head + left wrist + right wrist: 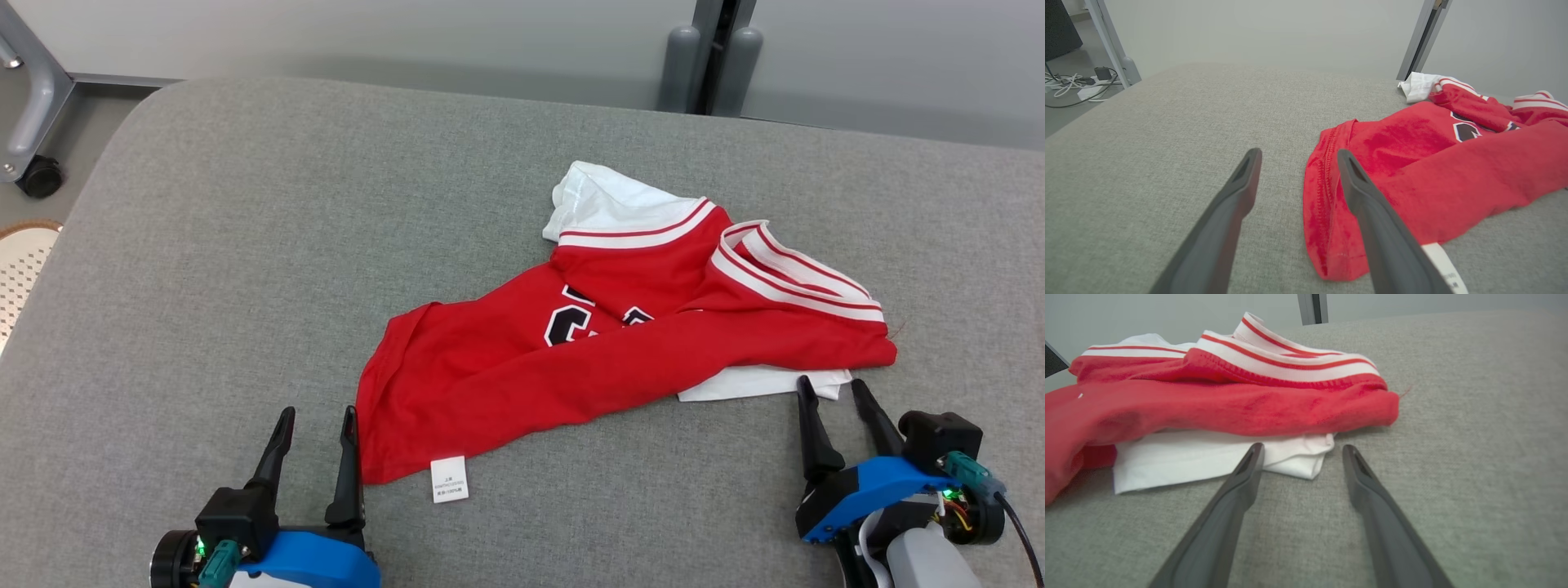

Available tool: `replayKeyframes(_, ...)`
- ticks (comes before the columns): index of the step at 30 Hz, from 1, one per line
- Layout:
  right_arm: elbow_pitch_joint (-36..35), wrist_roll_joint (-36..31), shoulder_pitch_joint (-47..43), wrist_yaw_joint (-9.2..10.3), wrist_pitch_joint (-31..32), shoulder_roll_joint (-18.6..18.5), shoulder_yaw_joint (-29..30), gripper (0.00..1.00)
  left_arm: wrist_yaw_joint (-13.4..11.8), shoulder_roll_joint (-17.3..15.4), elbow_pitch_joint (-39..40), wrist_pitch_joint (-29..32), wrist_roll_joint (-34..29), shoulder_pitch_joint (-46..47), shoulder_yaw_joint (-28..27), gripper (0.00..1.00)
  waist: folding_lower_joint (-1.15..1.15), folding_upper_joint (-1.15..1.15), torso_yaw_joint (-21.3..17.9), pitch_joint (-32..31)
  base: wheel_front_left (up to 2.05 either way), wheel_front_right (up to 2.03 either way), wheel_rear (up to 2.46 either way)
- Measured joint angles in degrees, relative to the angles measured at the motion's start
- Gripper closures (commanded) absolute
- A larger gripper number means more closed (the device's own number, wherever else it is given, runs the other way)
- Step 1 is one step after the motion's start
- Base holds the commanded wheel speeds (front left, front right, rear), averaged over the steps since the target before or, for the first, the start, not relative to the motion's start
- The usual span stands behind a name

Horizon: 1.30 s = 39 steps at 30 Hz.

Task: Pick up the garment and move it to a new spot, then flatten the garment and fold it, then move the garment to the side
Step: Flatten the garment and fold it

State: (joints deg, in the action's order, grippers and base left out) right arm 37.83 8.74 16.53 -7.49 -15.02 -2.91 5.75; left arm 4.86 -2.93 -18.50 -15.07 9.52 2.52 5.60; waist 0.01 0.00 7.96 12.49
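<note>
While agape, grippers (pixel 319 410) (pixel 831 382) flank garment (pixel 506 367) (empty).

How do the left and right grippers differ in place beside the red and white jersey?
The left gripper stands at the red hem corner of the crumpled red and white jersey, near its small white label; the right gripper stands at its white cloth corner. In the head view the left gripper leans right, the right gripper left. Both have open, empty jaws.
</note>
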Motion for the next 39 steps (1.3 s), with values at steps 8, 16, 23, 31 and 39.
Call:
replayKeyframes(8, 0.4, 0.7, 0.7, 0.00, 0.0, 0.0, 0.2, 0.00, 0.2, 0.0, -0.1, 0.0, 0.0, 0.1, 0.2, 0.00, 0.00, 0.00, 0.3, 0.3, 0.00, 0.00, 0.00)
replayKeyframes(16, 0.4, 1.3, 0.7, 0.00, 0.0, 0.0, 0.1, 0.54, 0.5, 0.0, -0.1, 0.0, 0.0, 0.3, 0.2, 0.00, 0.00, 0.00, 0.3, 0.5, 0.00, 0.00, 0.00)
replayKeyframes(23, -1.9, 2.4, 0.8, 0.00, 0.0, 0.0, -0.4, 1.00, 0.5, 0.0, -0.7, 0.0, 0.1, 0.3, 0.0, 0.00, 0.00, 0.00, 0.0, 0.5, 0.00, 0.00, 0.00)
replayKeyframes(31, -14.5, 6.2, -8.9, 0.00, 0.0, 0.0, -3.4, 1.00, 0.2, 0.0, -0.7, 0.0, 0.0, -1.4, -1.2, 0.00, -0.01, 0.00, -2.7, -2.2, 0.00, 0.00, 0.00)
replayKeyframes(39, -22.2, 5.1, -22.5, -0.01, 0.0, 0.1, -1.7, 0.54, -0.1, 0.0, -0.6, 0.0, 0.2, -2.1, -1.4, 0.00, -0.01, 0.00, -7.0, -5.1, 0.00, 0.00, 0.00)
